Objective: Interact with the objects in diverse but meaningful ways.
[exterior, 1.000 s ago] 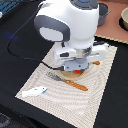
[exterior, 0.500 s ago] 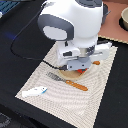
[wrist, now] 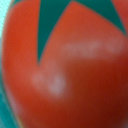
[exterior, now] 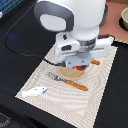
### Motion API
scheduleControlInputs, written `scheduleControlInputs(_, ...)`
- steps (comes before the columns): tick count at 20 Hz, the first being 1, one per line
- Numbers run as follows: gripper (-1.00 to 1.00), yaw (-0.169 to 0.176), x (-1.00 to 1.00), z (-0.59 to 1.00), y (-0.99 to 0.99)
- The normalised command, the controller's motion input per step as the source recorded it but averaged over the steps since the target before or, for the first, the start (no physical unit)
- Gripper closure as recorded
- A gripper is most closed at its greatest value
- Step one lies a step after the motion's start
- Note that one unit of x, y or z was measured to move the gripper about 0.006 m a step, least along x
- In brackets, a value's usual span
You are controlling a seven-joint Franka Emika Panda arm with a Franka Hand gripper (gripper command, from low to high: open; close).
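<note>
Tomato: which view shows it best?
The wrist view: the tomato fills the frame, red skin and green leaf points plain, though blurred. The exterior view shows only part of it under the gripper, above the plate; whether it is gripped cannot be told.

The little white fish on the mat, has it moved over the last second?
No. The white fish lies at the same spot near the placemat's corner, on the exterior view's left.

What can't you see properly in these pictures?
- Gripper: in the exterior view the arm's white body covers it; open or shut is unclear.
- Red tomato: fills the wrist view, blurred, edges cut off.
- Tan plate: exterior view, partly under the arm.
- White fish: too small for detail.
</note>
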Motion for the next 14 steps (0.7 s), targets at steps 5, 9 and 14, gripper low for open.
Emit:
scheduleControlInputs(5, 1.0, 0.0, -1.0, -0.26, -0.07)
scheduleControlInputs(9, 1.0, 0.0, -1.0, -0.27, -0.02)
scheduleControlInputs(14, 1.0, 0.0, -1.0, -0.25, 0.0)
